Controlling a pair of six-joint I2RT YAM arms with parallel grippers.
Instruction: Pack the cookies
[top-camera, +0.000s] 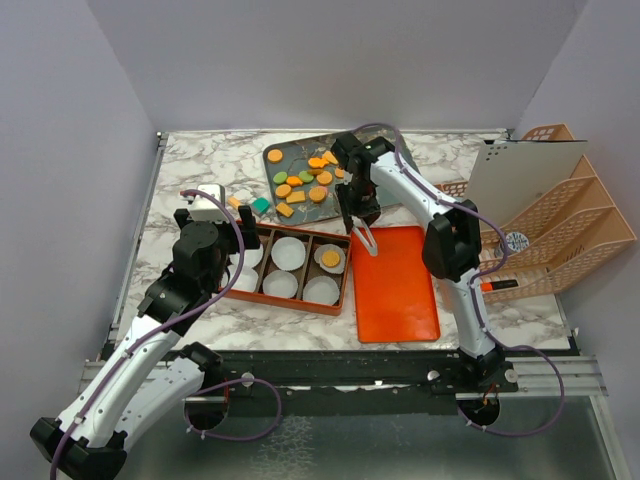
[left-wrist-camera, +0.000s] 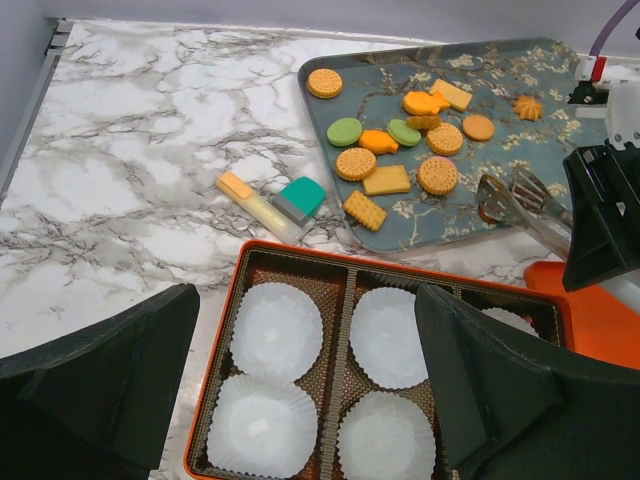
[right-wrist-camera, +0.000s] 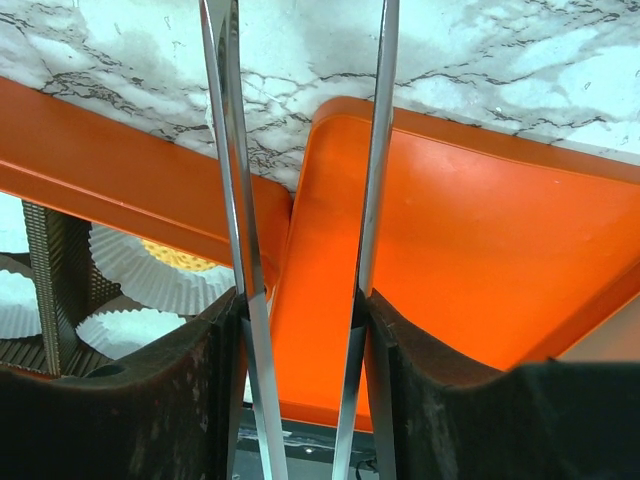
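Observation:
The cookies lie loose on a dark floral tray at the back; in the left wrist view they are orange rounds and squares with two green ovals on the tray. One orange round cookie sits in a paper cup in the orange box; it also shows in the right wrist view. My right gripper is shut on metal tongs, whose arms stand apart and empty just right of the box. My left gripper is open and empty above the box.
An orange lid lies right of the box. A teal block and a yellow block lie between tray and box. Peach file racks and a white board stand at the right, with an orange marker nearby.

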